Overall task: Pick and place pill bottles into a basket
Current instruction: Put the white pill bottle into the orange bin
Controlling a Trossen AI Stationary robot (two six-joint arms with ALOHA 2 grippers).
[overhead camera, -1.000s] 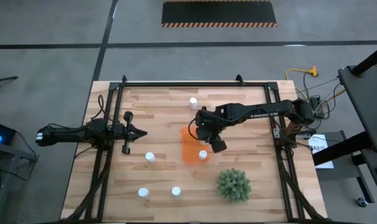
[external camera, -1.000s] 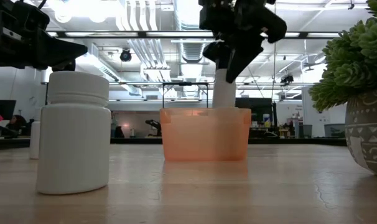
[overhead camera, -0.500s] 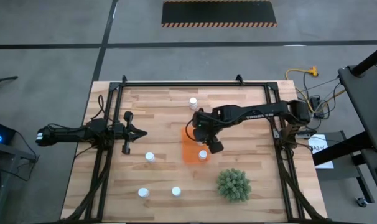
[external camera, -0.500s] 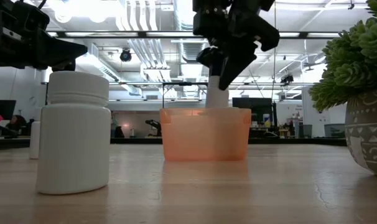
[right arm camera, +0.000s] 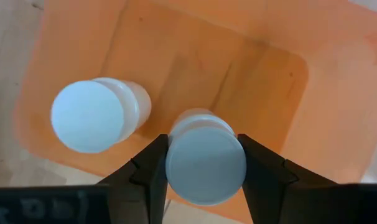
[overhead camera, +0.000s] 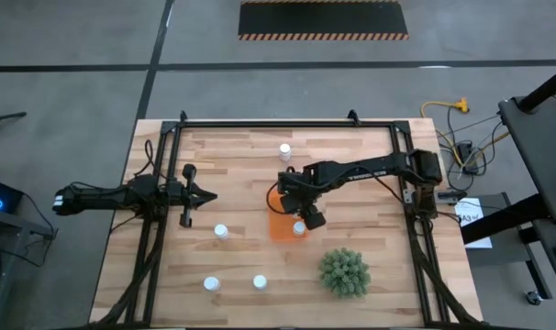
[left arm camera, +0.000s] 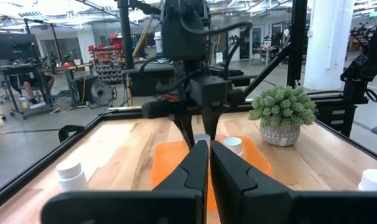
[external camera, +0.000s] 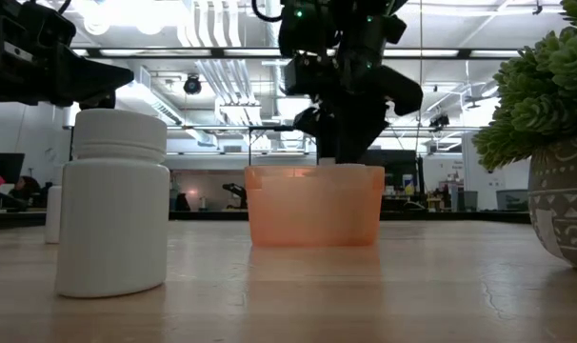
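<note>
The orange basket (overhead camera: 276, 223) lies at the table's middle, with one white pill bottle (overhead camera: 299, 228) standing in its near end. My right gripper (overhead camera: 289, 200) is over the basket, shut on a second pill bottle (right arm camera: 206, 165) that is down inside it. Three bottles (overhead camera: 221, 231) (overhead camera: 211, 284) (overhead camera: 259, 281) stand on the table at the near left, and one (overhead camera: 284, 149) stands beyond the basket. My left gripper (overhead camera: 205, 194) is shut and empty at the table's left. My right gripper pinches the bottle's cap (right arm camera: 206, 163) between its two fingers (right arm camera: 152, 169), one on each side. The fingers come from above, pointing down. The bottle is upright inside the basket, beside the other bottle (right arm camera: 92, 115); whether its base is on the basket floor (right arm camera: 238, 81) I cannot tell.
A green spiky plant in a pot (overhead camera: 344, 272) stands at the near right, close to the basket. In the low view one bottle (external camera: 112, 214) is close in front and the basket (external camera: 314, 205) is behind it. Black frame rails (overhead camera: 154, 229) run along the table's sides.
My right gripper has gone down and a little toward the table's left edge, still shut on the bottle. The bottle, which stood above the basket's rim, has sunk into the basket and stays upright.
</note>
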